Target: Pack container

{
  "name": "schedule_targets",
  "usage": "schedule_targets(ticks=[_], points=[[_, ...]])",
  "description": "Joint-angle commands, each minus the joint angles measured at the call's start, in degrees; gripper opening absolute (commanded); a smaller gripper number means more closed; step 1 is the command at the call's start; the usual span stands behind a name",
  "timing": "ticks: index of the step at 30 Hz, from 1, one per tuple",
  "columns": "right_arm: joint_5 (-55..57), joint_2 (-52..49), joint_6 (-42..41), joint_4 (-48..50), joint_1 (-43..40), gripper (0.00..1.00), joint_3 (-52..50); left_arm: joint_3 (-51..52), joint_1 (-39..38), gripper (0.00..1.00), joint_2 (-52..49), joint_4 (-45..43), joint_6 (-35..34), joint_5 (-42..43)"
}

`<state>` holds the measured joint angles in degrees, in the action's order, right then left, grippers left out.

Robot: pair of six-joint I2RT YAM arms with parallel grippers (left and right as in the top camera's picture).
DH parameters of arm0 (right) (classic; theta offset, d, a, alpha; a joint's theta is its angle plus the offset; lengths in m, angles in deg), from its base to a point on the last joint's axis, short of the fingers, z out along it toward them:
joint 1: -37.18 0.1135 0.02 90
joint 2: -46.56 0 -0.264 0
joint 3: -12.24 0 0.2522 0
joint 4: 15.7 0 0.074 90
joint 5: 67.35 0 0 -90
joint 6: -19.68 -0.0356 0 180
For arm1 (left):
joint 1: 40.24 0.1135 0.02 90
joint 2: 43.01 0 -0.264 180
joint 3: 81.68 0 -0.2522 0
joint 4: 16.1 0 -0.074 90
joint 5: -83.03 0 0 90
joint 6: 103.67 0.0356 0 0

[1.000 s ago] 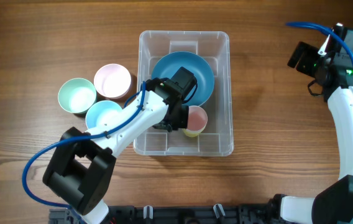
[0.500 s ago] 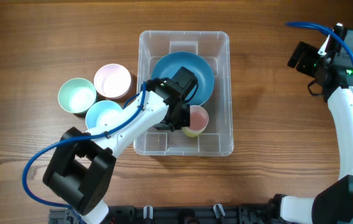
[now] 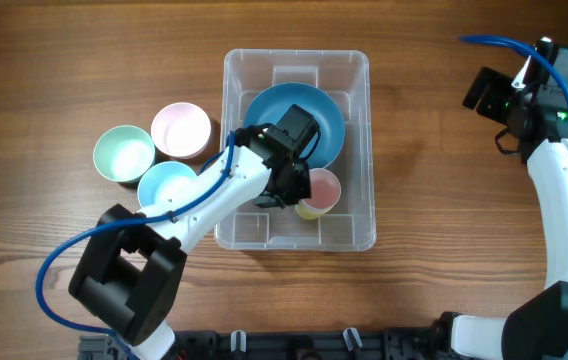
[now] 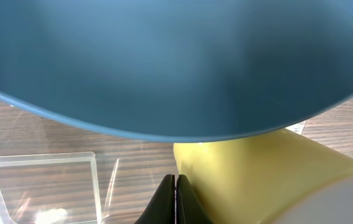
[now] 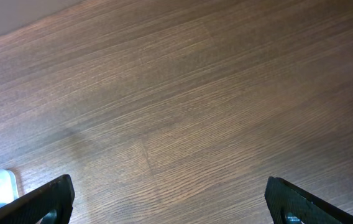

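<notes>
Left gripper [image 4: 175, 199] pinched together inside the container [image 3: 369, 140]; right gripper [image 5: 167, 199] spread above wood-grain table [image 5: 183, 106].

Likely robotics lab: wood-grain table [image 3: 434, 280], mounted left arm [image 3: 214, 195], right arm [image 3: 564, 200], blue cable [image 3: 494, 41].

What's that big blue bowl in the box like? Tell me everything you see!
The big blue bowl is round, plain blue and smooth, like plastic. It sits open side up inside the clear container, nearly spanning its width. The left arm reaches over its near edge and hides part of it. The left gripper, shut, is close to its curved outside. A yellow cup with a pink inside stands right beside it; whether they touch is unclear.
</notes>
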<state>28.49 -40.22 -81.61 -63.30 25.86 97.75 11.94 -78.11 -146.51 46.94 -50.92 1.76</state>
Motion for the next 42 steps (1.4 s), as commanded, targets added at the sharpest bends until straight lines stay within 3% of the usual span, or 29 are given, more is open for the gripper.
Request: schedule_targets(ticks=[1,7,16,21,30,31,34,38,42], points=[[0.57,0.31,0.2,0.13,0.15,1.0,0.52,-0.46,-0.26,0.04,-0.37,-0.07,-1.4,1.6],[0.55,0.31,0.2,0.13,0.15,1.0,0.52,-0.46,-0.26,0.04,-0.37,1.9,-1.38,-7.8],[0.57,0.31,0.2,0.13,0.15,1.0,0.52,-0.79,2.25,0.14,0.09,3.1,-1.33,-20.33],[0.57,0.31,0.2,0.13,0.15,1.0,0.52,-4.35,4.59,0.18,2.4,3.41,3.48,-25.24],[0.57,0.31,0.17,0.13,0.15,1.0,0.52,-14.56,1.81,0.29,10.93,3.43,14.53,-15.54],[0.57,0.31,0.2,0.13,0.15,1.0,0.52,-14.56,0.92,0.31,11.78,3.28,15.23,-15.37],[0.57,0.31,0.17,0.15,0.15,1.0,0.52,-14.56,-2.14,0.55,12.76,3.37,16.15,-15.21],[0.57,0.31,0.17,0.13,0.15,1.0,0.52,-14.56,-6.6,0.53,12.74,3.48,23.39,-7.93],[0.57,0.31,0.2,0.13,0.15,1.0,0.52,-14.56,-11.56,0.69,12.5,3.85,25.09,-6.54]])
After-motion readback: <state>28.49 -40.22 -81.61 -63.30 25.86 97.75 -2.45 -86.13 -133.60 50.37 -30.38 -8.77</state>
